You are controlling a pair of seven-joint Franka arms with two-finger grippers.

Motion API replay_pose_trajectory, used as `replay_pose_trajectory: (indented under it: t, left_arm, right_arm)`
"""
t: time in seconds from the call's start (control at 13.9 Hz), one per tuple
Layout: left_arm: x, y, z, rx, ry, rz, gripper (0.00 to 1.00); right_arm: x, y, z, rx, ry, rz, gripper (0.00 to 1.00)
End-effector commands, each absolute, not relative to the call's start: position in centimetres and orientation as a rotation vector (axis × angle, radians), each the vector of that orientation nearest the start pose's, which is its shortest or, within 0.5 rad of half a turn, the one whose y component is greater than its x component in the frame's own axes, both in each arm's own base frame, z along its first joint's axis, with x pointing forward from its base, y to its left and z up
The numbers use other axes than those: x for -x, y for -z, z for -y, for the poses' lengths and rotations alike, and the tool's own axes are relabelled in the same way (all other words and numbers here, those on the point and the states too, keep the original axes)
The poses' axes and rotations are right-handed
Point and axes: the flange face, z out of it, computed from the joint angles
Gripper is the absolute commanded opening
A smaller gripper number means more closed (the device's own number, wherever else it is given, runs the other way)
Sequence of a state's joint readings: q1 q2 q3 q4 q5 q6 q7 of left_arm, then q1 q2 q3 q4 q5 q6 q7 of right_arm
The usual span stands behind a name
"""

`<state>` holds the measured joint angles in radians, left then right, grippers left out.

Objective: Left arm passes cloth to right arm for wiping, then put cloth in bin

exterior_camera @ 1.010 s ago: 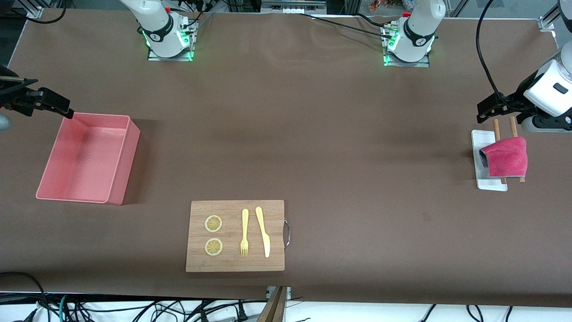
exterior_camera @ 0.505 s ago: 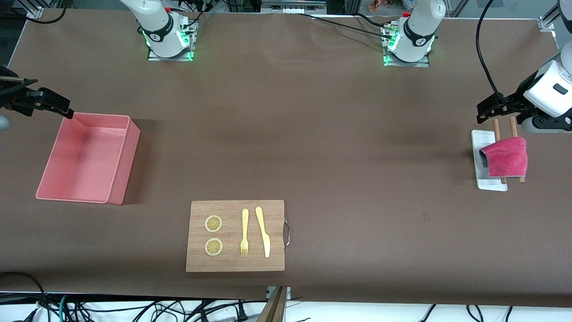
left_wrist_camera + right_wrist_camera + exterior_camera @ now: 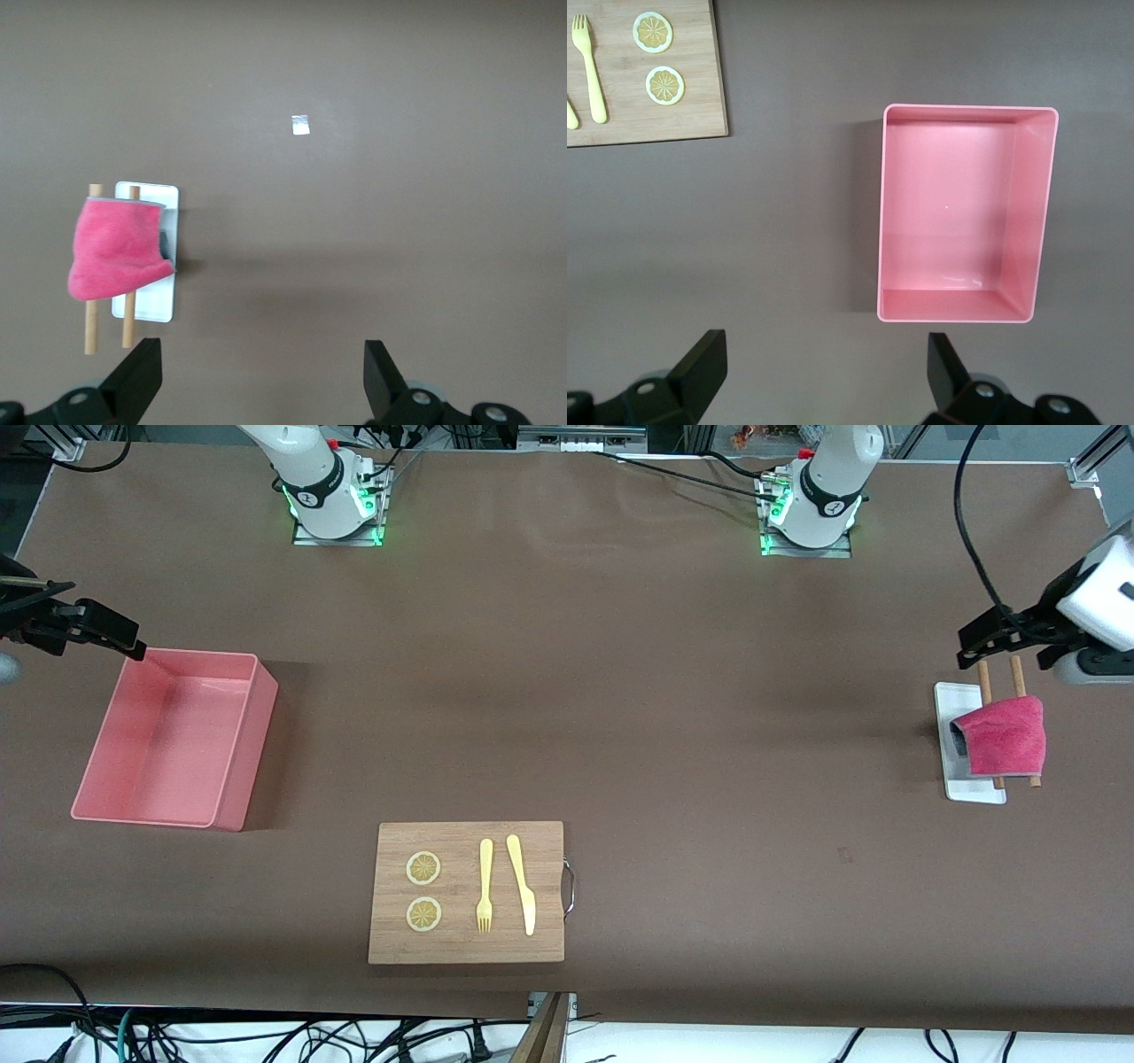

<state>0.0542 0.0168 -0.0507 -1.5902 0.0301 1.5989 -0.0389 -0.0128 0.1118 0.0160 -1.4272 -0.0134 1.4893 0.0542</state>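
The magenta-red cloth [image 3: 1005, 737] hangs over two wooden dowels [image 3: 983, 677] on a small white tray [image 3: 973, 790] at the left arm's end of the table. It also shows in the left wrist view [image 3: 115, 252]. My left gripper [image 3: 974, 646] is open and empty, up in the air over the table just beside the tray; its own view shows it [image 3: 261, 372] with jaws wide apart. The pink bin [image 3: 244, 753] stands empty at the right arm's end and shows in the right wrist view [image 3: 1032, 212]. My right gripper [image 3: 124, 638] is open and empty beside the bin's corner and shows in its own view [image 3: 824, 363].
A wooden cutting board [image 3: 461, 948] lies near the front camera in the middle, with a yellow fork [image 3: 485, 886], a yellow knife [image 3: 523, 884] and two lemon slices [image 3: 423, 868]. A small white scrap [image 3: 300, 126] lies on the brown table.
My left arm's wrist and gripper have shifted a little toward the table's end and away from the cloth. The right arm, cloth and bin have not moved.
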Motion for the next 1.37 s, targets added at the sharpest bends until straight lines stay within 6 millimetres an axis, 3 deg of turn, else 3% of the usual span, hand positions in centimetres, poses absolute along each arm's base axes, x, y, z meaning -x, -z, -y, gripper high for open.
replay_pose_trajectory:
  t: [0.0, 0.07, 0.22, 0.43, 0.65, 0.87, 1.08, 1.3]
  left_arm:
    - [-56.3, -61.0, -3.4, 3.084, -0.050, 0.134, 1.00]
    - [-56.3, -60.6, -4.4, 3.050, -0.067, 0.144, 1.00]
    - [-57.2, -57.8, -6.2, 3.022, -0.163, 0.158, 1.00]
    - [-59.0, -52.8, -11.4, 2.952, -0.280, 0.166, 1.00]
    - [-60.5, -46.4, -17.4, 2.993, -0.337, 0.115, 1.00]
    - [-60.7, -41.8, -22.3, 3.073, -0.349, 0.040, 1.00]
    - [-60.1, -37.6, -25.2, 3.127, -0.417, 0.103, 1.00]
    - [-60.0, -33.9, -26.3, 3.168, -0.465, 0.055, 1.00]
  right_arm:
    - [-58.2, -62.4, 0.2, 3.145, -0.065, -0.083, 1.00]
    - [-58.3, -62.3, 0.1, 3.145, -0.067, -0.080, 1.00]
    - [-58.2, -62.4, 0.1, 3.145, -0.065, -0.078, 1.00]
    - [-58.3, -62.3, 0.1, 3.145, -0.070, -0.068, 1.00]
    - [-58.3, -62.3, 0.1, 3.145, -0.067, -0.066, 1.00]
    - [-58.2, -62.4, 0.1, 3.145, -0.067, -0.068, 1.00]
    - [-58.3, -62.3, 0.0, 3.147, -0.070, -0.052, 1.00]
    - [-58.2, -62.3, -0.1, 3.148, -0.070, -0.052, 1.00]
